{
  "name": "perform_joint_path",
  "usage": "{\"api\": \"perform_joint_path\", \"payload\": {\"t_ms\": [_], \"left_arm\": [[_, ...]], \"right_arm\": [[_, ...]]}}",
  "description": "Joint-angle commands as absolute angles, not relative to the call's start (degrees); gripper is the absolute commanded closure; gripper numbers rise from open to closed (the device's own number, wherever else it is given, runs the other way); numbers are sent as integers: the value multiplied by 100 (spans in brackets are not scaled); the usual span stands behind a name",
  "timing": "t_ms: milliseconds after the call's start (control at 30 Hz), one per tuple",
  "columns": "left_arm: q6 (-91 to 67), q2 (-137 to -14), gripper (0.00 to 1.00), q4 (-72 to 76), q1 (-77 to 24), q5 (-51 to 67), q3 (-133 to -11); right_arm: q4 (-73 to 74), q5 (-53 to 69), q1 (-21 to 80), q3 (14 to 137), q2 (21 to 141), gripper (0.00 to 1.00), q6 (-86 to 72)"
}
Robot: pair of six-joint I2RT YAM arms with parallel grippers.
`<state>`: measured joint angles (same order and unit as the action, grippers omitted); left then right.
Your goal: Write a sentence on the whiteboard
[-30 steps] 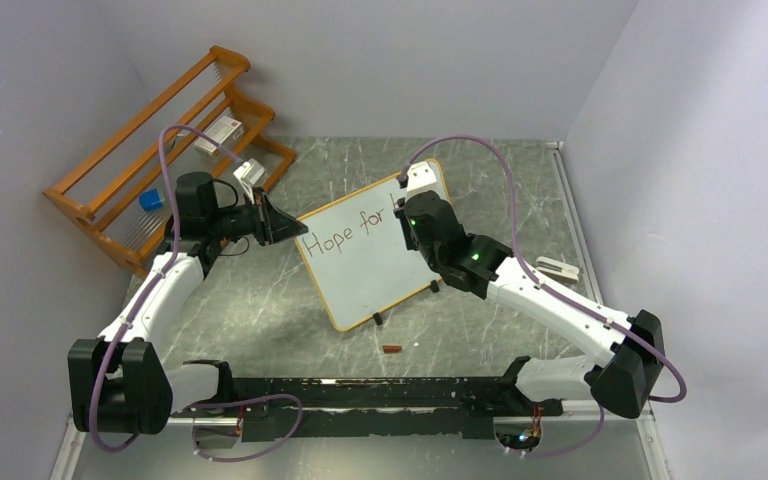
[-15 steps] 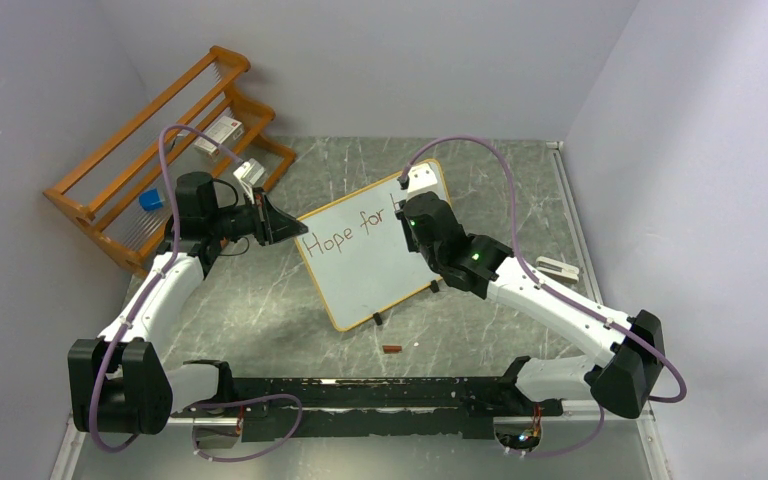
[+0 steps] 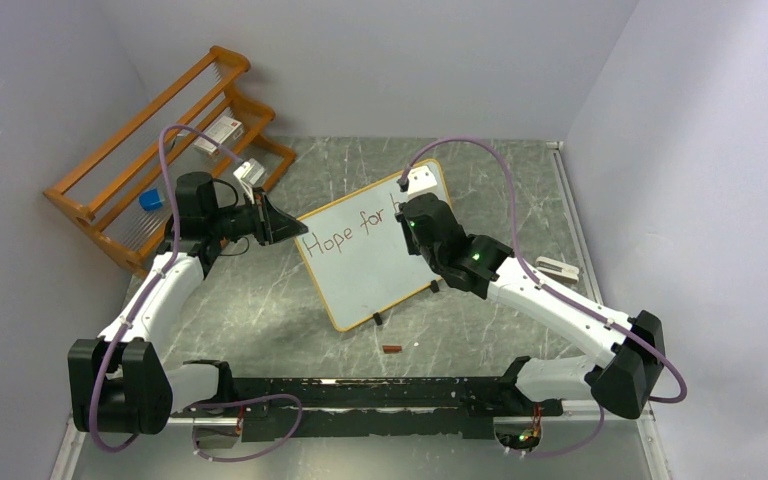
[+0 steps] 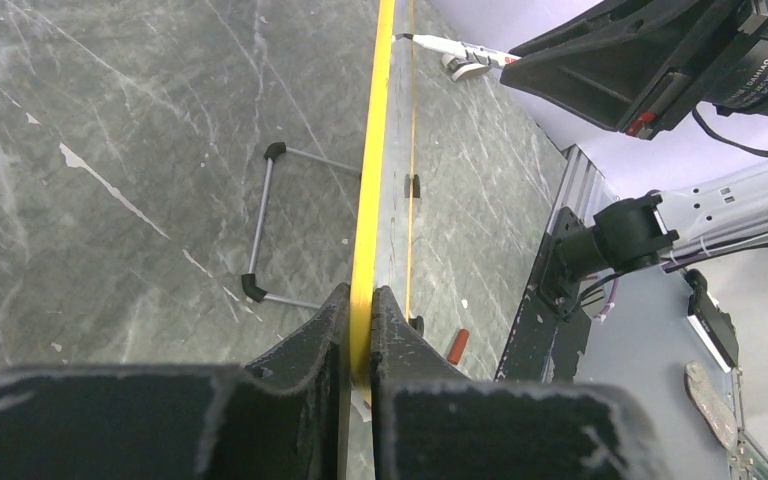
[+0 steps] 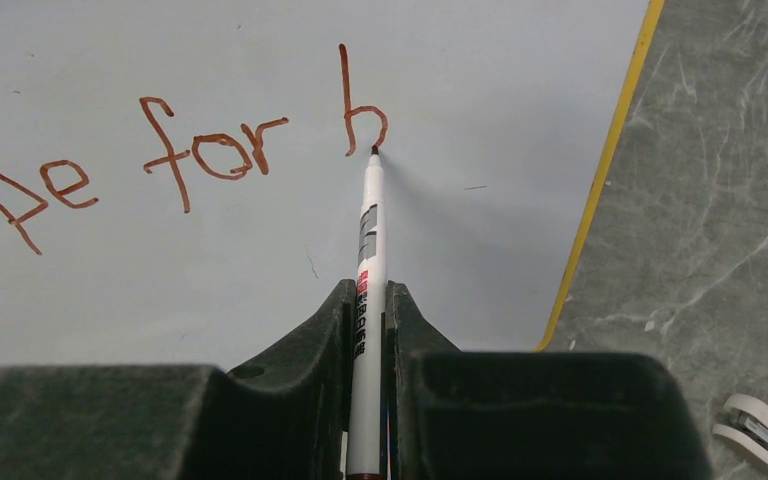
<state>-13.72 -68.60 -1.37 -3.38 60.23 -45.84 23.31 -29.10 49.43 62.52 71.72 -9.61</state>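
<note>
Whiteboard [image 3: 355, 275] propped mid-table, toward far edge. Left gripper [image 4: 362, 305] clenched on its yellow rim, steadying. Right gripper [image 5: 368, 300] pinching marker [image 5: 370, 215], tip at foot of "h". Sentence [image 5: 200, 155] reads "Hope for h": looks unfinished, more words left.

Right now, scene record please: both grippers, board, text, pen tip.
left gripper: shut on the rim of the whiteboard, near its upper-left corner in the top view
right gripper: shut on a marker
whiteboard: propped on a wire stand
sentence: reads "Hope for" plus one letter like "h", red-brown ink
marker tip: at the foot of that last letter
task state: sentence unfinished
</note>
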Motion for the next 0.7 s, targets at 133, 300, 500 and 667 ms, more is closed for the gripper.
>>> {"api": "perform_joint_path", "payload": {"t_ms": [133, 300, 500, 667], "left_arm": [[-994, -7042, 95, -606, -439, 5732, -4456], [-998, -7040, 95, -606, -439, 5736, -4456], [-985, -7040, 95, -618, -439, 5723, -4463], [-991, -7040, 95, -618, -439, 5723, -4465]], "right_arm": [[2354, -2601, 4904, 6275, 7128, 100, -1066], [2328, -2559, 4909, 6296, 7120, 100, -1058], [2279, -2500, 4922, 6340, 7120, 100, -1055], [2297, -2482, 4931, 6378, 7104, 100, -1055]]}}
